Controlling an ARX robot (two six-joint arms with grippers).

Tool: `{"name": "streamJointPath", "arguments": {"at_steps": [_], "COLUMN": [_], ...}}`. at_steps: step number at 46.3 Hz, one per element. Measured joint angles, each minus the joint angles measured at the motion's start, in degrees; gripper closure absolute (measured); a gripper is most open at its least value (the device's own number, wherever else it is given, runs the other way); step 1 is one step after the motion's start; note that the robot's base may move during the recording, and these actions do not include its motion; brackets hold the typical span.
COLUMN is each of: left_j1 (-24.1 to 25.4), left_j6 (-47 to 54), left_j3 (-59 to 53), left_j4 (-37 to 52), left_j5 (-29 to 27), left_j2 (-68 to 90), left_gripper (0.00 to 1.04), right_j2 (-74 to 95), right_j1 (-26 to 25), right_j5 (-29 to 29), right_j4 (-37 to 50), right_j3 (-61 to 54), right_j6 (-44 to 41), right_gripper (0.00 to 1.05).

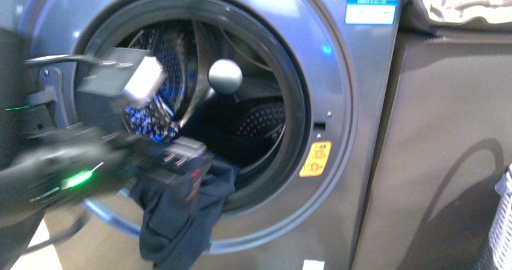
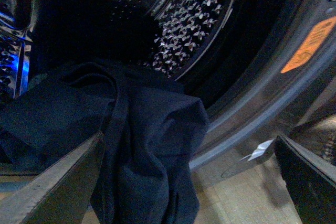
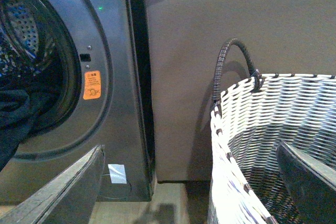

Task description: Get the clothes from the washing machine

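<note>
Though half out, clothes (image 1: 175, 228) below left tool (image 1: 193, 164)

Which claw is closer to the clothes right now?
The left claw: it is open right at the navy clothes hanging out of the washing machine. The right claw faces the woven basket.

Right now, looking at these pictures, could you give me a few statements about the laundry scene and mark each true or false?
1. The navy garment hangs out over the washing machine's opening. True.
2. The garment lies in the woven basket. False: it hangs at the machine, and the visible part of the basket holds none.
3. The right gripper is open and holds nothing. True.
4. The warning sticker is green. False: it is orange-yellow.
5. The perforated drum shows through the open doorway. True.
</note>
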Motion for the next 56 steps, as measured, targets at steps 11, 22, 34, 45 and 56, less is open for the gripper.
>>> {"name": "streamJointPath", "arguments": {"at_steps": [11,22,34,45,56], "left_j1": [2.16,2.45,2.82,3.96,4.44], "left_j6": [1.53,3.48,3.80,4.17,8.00], "left_j3": [13.07,22.14,30.08,30.38,28.35], "left_j4": [-5.20,-10.19,-16.50,-19.06,-20.15], "left_j5": [-2.38,-4.28,-6.23,-8.85,-12.04], "left_j2": [10.91,17.70,23.26,24.92,25.97], "left_gripper": [0.07,0.07,0.07,0.07,0.07], "right_j2": [0.00,0.00,0.00,0.00,0.00], "right_j1": [-0.02,0.00,-0.02,0.00,0.00], "right_j5": [0.00,0.00,0.00,0.00,0.00], "right_j4": [0.00,0.00,0.00,0.00,0.00], "right_j3": [0.00,0.00,0.00,0.00,0.00], "right_j6": [0.00,0.00,0.00,0.00,0.00], "right_gripper": [0.07,0.07,0.07,0.07,0.07]}}
